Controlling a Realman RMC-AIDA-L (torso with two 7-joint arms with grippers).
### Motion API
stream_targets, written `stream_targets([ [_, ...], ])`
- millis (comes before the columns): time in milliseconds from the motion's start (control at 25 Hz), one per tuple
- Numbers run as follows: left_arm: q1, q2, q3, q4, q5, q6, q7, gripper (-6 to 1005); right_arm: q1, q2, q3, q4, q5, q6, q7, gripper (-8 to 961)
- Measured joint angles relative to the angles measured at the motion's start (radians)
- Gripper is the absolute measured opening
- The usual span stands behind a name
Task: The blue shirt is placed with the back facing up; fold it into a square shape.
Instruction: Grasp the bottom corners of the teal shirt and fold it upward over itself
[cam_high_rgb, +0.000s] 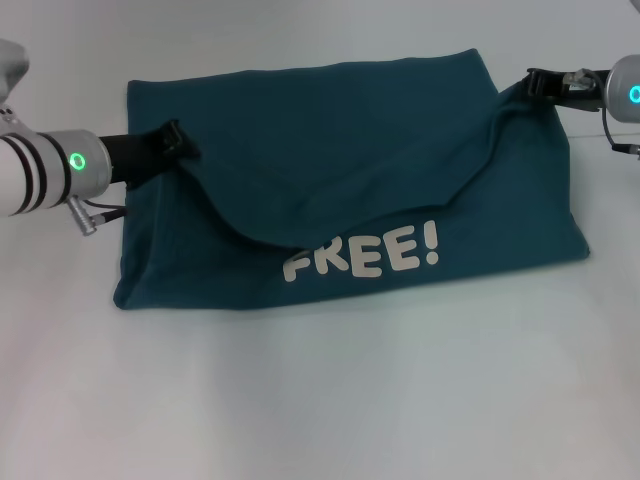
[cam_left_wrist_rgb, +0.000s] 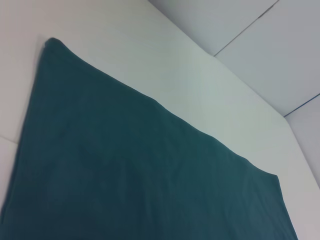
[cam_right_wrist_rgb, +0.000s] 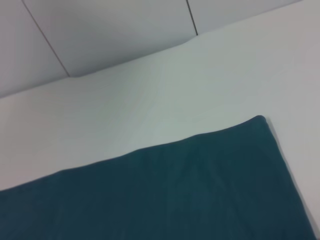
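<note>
The blue shirt (cam_high_rgb: 340, 130) lies spread on the white table, folded over itself. Its upper flap sags in the middle and leaves the white "FREE!" lettering (cam_high_rgb: 362, 255) showing on the layer below. My left gripper (cam_high_rgb: 178, 140) is shut on the flap's left corner, over the shirt's left side. My right gripper (cam_high_rgb: 540, 84) is shut on the flap's right corner, at the shirt's far right. Both corners are held slightly above the lower layer. The left wrist view (cam_left_wrist_rgb: 140, 170) and the right wrist view (cam_right_wrist_rgb: 175, 195) show only flat cloth and table, no fingers.
The white table (cam_high_rgb: 320, 400) extends in front of and behind the shirt. Pale wall panels (cam_right_wrist_rgb: 115, 35) stand beyond the table's far edge in the wrist views.
</note>
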Motion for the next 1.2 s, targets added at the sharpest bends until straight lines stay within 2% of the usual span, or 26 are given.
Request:
stream_targets([
  [360,-0.008,-0.005,0.004,0.002,0.0,-0.003,0.034,77,0.006,0.003,-0.015,0.05,-0.039,0.062,-0.001,60],
  [600,-0.011,-0.008,0.004,0.001,0.003,-0.022,0.029,100,0.017,-0.011,-0.017,0.052,-0.13,0.051,0.057,66],
  [640,-0.011,-0.008,0.003,0.001,0.001,-0.028,0.027,137,0.022,-0.015,-0.017,0.052,-0.149,0.051,0.077,67],
  [840,0.01,-0.017,-0.005,0.008,-0.002,-0.054,-0.005,322,0.027,-0.033,-0.015,0.053,-0.178,0.039,0.111,200],
  [1080,0.044,-0.043,-0.005,0.051,-0.018,-0.054,-0.013,446,0.016,-0.056,-0.01,0.05,-0.179,0.008,0.114,386],
  [1200,0.052,-0.05,-0.004,0.065,-0.028,-0.048,-0.008,508,0.007,-0.057,-0.001,0.039,-0.17,-0.023,0.114,493],
])
